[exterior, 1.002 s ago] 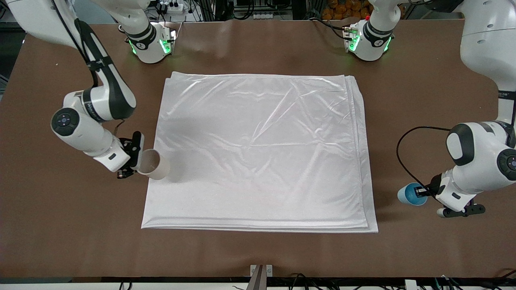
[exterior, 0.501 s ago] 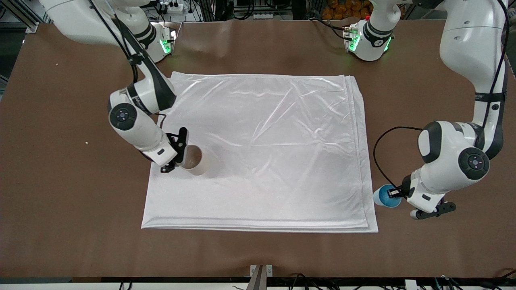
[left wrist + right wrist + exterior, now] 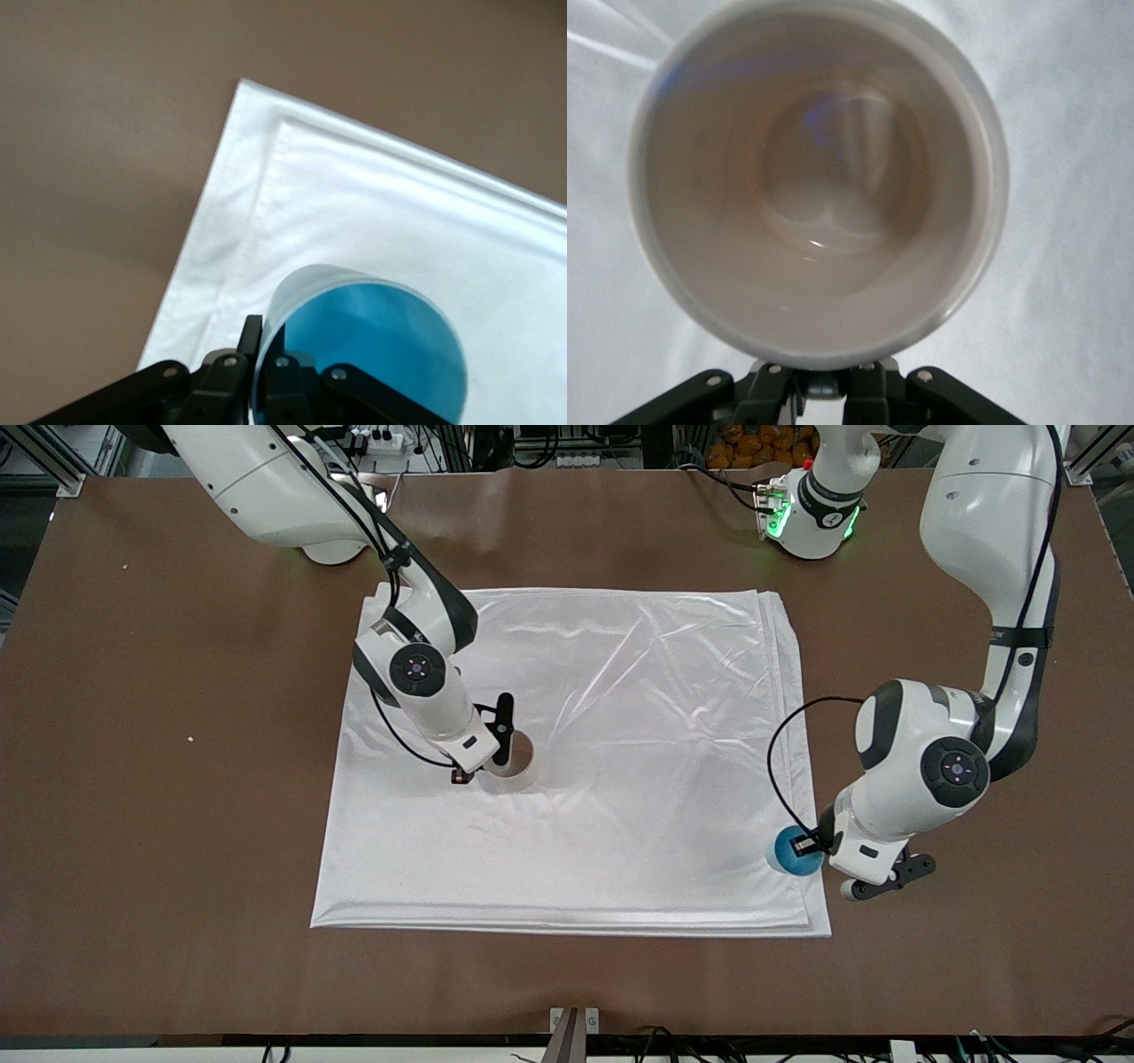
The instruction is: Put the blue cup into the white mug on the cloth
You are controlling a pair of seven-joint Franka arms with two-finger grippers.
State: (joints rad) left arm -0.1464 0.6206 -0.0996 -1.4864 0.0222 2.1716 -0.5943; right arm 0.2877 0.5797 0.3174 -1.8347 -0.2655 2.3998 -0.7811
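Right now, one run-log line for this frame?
left claw: shut on blue cup, over cloth corner | right claw: shut on white mug, over cloth middle | cup not yet in mug

- Table (image 3: 177,957): brown top, 1 surface, carrying everything listed here.
- Cloth (image 3: 620,824): 1 white, shiny, creased rectangle, folded in layers, lying flat at the table's middle.
- Arm bases: 2, standing along the table edge farthest from the front camera.
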